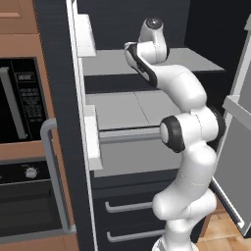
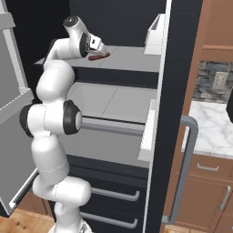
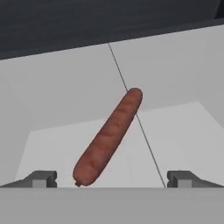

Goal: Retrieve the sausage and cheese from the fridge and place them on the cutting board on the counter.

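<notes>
black wall oven (image 1: 24, 196), wood cabinets (image 2: 205, 182), wood floor (image 1: 225, 230)

Sausage (image 2: 98, 57) hidden behind the hand in the left view (fridge (image 2: 154, 136) edge-cropped)
</notes>
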